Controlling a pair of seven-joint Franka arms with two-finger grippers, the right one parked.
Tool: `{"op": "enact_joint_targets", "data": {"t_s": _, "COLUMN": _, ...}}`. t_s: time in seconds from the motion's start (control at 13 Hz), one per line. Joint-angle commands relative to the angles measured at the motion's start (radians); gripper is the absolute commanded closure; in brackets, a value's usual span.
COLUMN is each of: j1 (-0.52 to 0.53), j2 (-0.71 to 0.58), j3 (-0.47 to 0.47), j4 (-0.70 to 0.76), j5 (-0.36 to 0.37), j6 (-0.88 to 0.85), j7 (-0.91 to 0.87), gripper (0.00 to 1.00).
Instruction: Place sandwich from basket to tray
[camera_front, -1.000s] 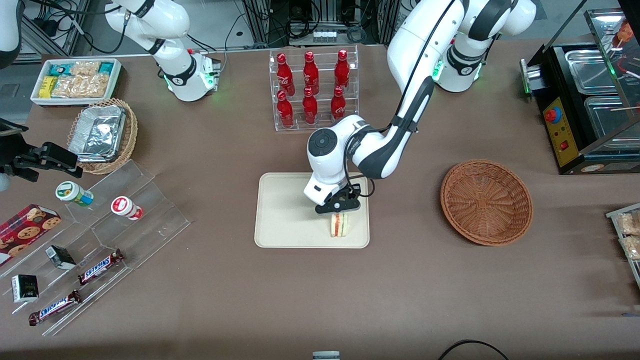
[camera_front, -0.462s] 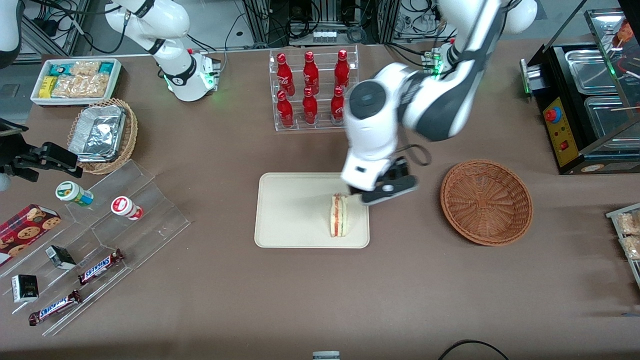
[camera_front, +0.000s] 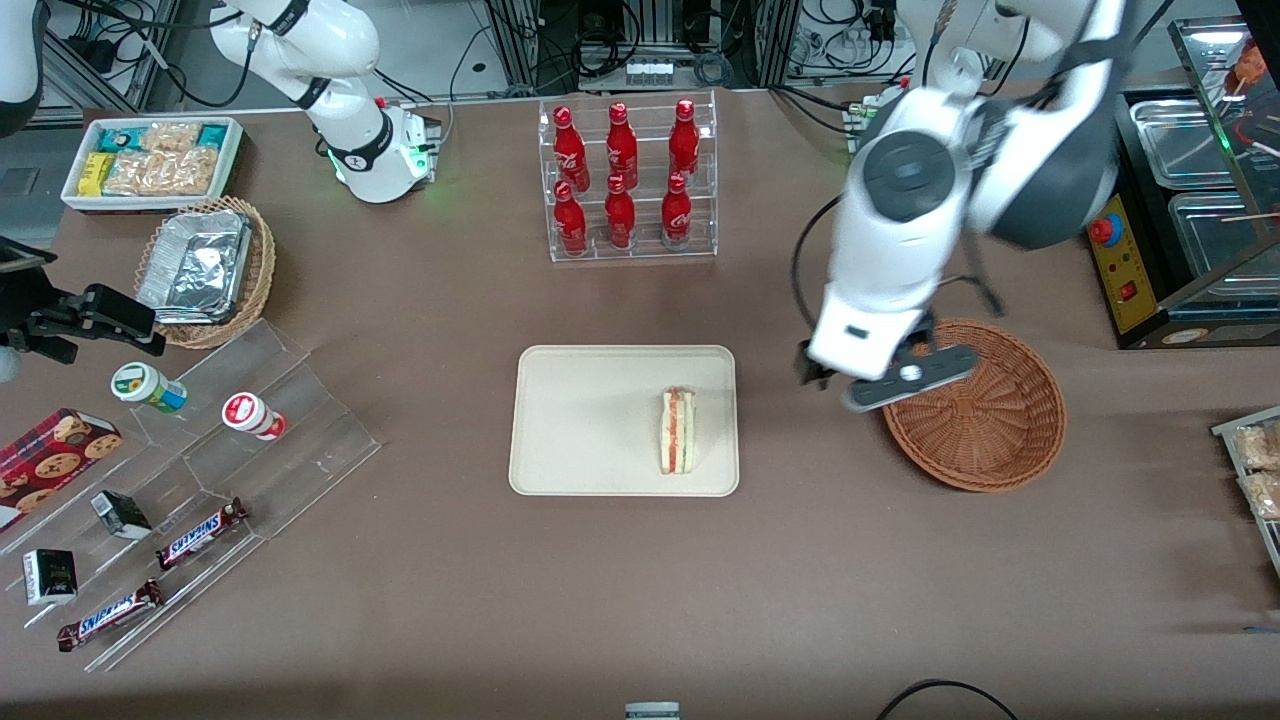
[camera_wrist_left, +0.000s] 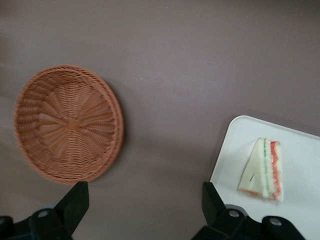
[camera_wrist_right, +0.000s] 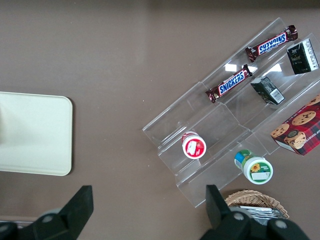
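The sandwich (camera_front: 677, 430), a pale wedge with red and green filling at its edge, lies on the cream tray (camera_front: 570, 420), near the tray end closest to the basket. It also shows in the left wrist view (camera_wrist_left: 263, 170) on the tray (camera_wrist_left: 300, 200). The reddish-brown wicker basket (camera_front: 985, 420) is empty; it shows in the left wrist view too (camera_wrist_left: 67, 122). My left gripper (camera_front: 880, 380) is open and empty, raised above the table between the tray and the basket, at the basket's rim. In its own view the gripper (camera_wrist_left: 145, 200) has bare brown table between the fingers.
A clear rack of red bottles (camera_front: 625, 180) stands farther from the camera than the tray. A clear stepped stand with snacks (camera_front: 200, 470), a tan basket of foil containers (camera_front: 205, 270) and a white snack bin (camera_front: 150, 160) lie toward the parked arm's end. A black appliance (camera_front: 1170, 220) stands beside the basket.
My left gripper let go of the sandwich on the tray, rose, and swung away toward the basket. The sandwich stays on the tray.
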Motion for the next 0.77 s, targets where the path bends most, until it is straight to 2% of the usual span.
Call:
{"op": "enact_joint_targets", "data": {"t_s": 0.0, "j1": 0.082, "j2": -0.133, "j3": -0.011, "j4": -0.057, "j5": -0.038, "j6": -0.077, "j7": 0.154, "gripper": 0.00}}
{"op": "enact_joint_targets", "data": {"t_s": 0.15, "j1": 0.141, "j2": -0.169, "j3": -0.009, "j4": -0.069, "j5": -0.090, "j6": -0.083, "j7": 0.239, "gripper": 0.00}}
{"op": "enact_joint_targets", "data": {"t_s": 0.46, "j1": 0.223, "j2": -0.296, "j3": -0.009, "j4": -0.178, "j5": -0.104, "j6": -0.086, "j7": 0.403, "gripper": 0.00}}
{"op": "enact_joint_targets", "data": {"t_s": 0.69, "j1": 0.344, "j2": -0.344, "j3": -0.011, "j4": -0.219, "j5": -0.137, "j6": -0.093, "j7": 0.538, "gripper": 0.00}}
